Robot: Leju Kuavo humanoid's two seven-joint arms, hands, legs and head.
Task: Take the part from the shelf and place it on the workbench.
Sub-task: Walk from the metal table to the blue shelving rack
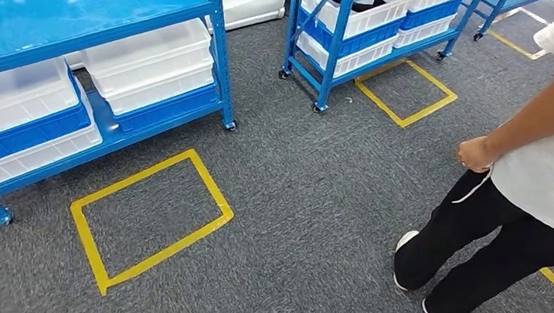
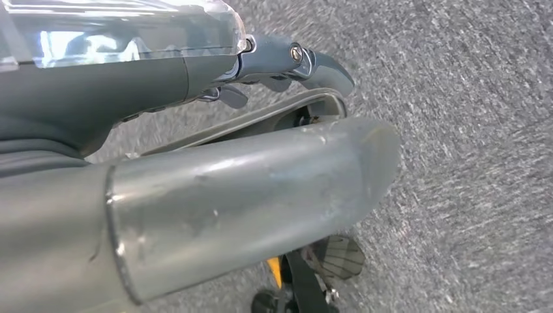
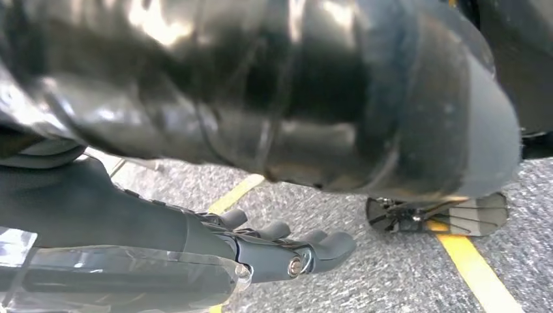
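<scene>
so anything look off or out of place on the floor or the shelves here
Nothing stands out. The white bins sit squarely in the blue shelf, the yellow tape rectangle is intact, and a person stands on the grey carpet.

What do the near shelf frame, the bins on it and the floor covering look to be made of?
Near shelf: probably painted steel, with a glossy blue coat and rows of punched holes in the upright. Bins: likely moulded plastic, white and faintly translucent, with ribbed rims. Floor: grey short-pile carpet by its speckled, fibrous texture, with yellow tape stuck on as a rectangle.
</scene>
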